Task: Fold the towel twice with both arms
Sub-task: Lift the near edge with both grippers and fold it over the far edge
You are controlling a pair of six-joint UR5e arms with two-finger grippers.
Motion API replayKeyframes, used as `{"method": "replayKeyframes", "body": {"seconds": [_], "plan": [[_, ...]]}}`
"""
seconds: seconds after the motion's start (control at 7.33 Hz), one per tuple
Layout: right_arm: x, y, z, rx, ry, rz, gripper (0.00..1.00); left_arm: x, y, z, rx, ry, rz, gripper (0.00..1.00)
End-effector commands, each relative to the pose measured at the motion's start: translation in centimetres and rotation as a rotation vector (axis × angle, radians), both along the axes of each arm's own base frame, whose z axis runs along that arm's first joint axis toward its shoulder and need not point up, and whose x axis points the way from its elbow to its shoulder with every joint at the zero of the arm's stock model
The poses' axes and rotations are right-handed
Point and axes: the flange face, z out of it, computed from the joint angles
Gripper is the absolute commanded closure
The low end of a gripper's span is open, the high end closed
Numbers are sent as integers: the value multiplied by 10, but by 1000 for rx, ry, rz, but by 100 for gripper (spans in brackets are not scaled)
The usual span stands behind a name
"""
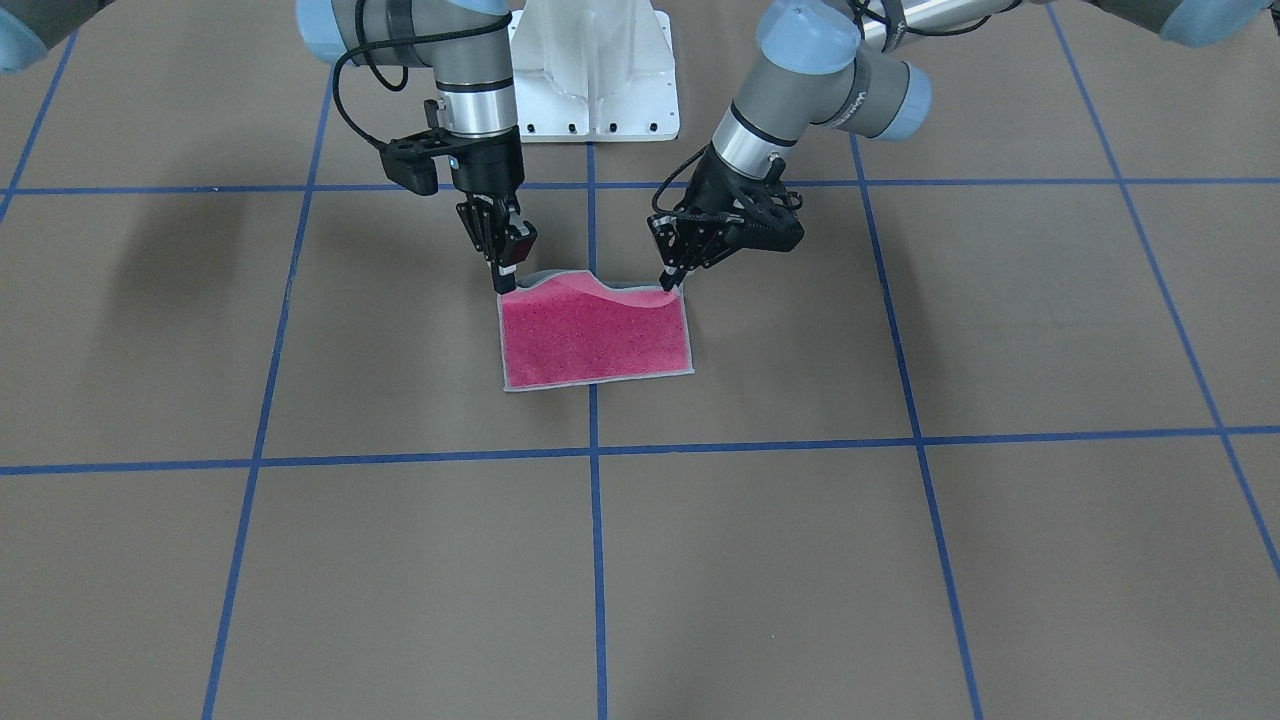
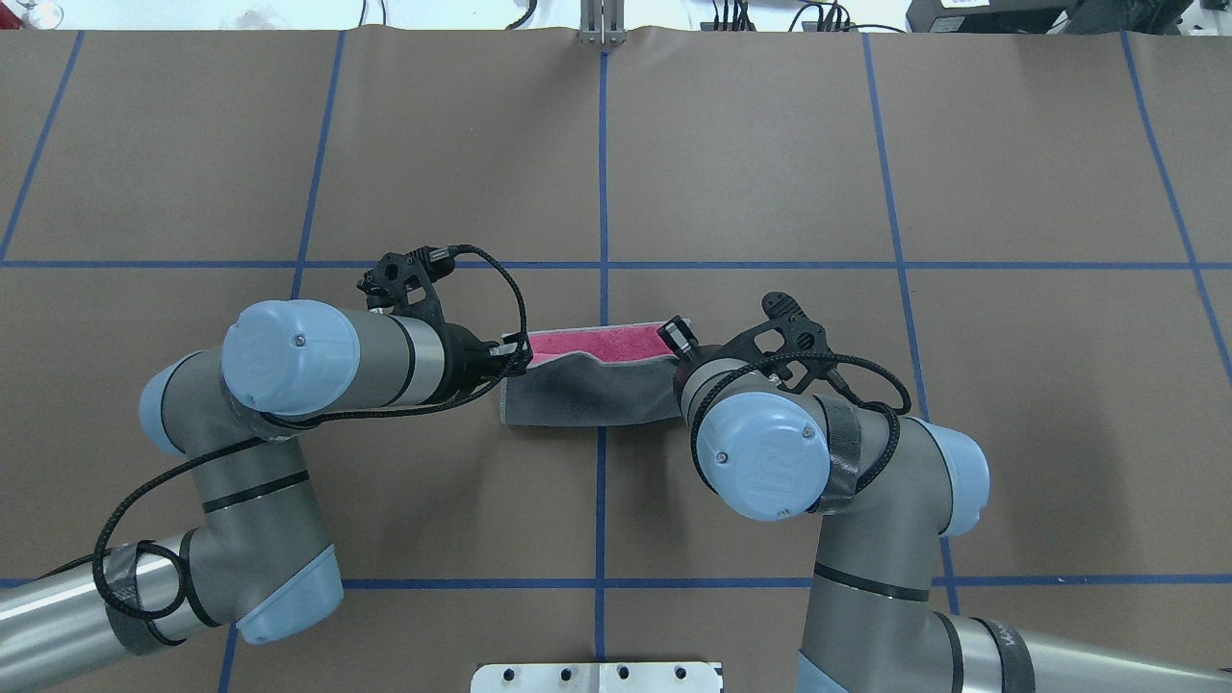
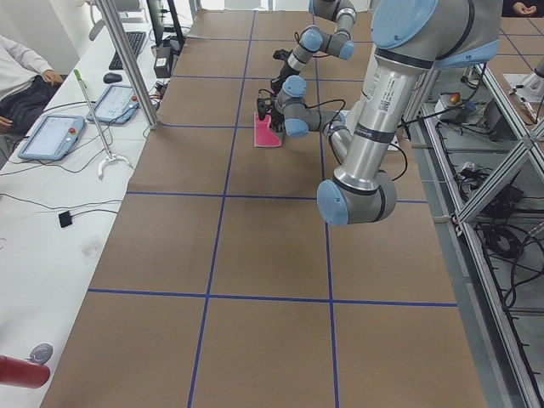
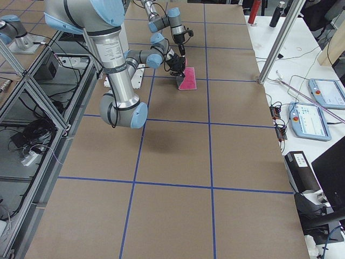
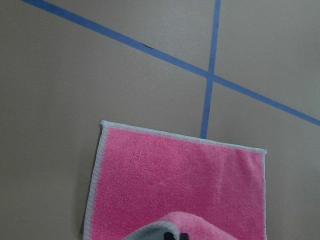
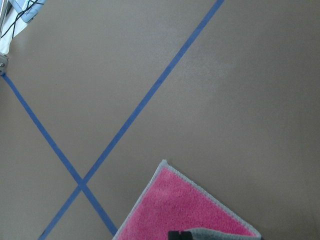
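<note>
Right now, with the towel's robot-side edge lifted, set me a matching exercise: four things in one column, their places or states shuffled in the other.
Column one:
1. left gripper
2. right gripper
3. grey towel face
4. pink towel face

Column two:
A. turned toward the robot
B. pinches the raised corner of the towel on the front-facing view's left
C. turned away from the robot
D. pinches the raised corner on the front-facing view's right

Pairs: 1-D, 2-B, 3-A, 4-C.

The bottom edge of each wrist view cuts off the towel (image 5: 175, 185); overhead, the arms (image 2: 760, 457) hide its lifted corners.
</note>
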Motion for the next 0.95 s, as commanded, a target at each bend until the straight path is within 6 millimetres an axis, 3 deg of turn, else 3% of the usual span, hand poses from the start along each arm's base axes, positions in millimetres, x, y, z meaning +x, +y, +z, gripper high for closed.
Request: {"method": "replayKeyframes", "body": {"seconds": [0.0,0.27,0.55,0.82], "plan": [[-1,-13,9,-6,23,10,100,9,-11,3,2,-19,-8,100],[-4,-14,13,-8,31,9,100,25,-21,4,-5,-33,-11,100],[-10,-16,10,-7,26,10,100,25,-25,8,-7,-43,-14,100],[-20,-22,21,-3,17,14,100,23,-28,9,-8,-45,-20,100]]}}
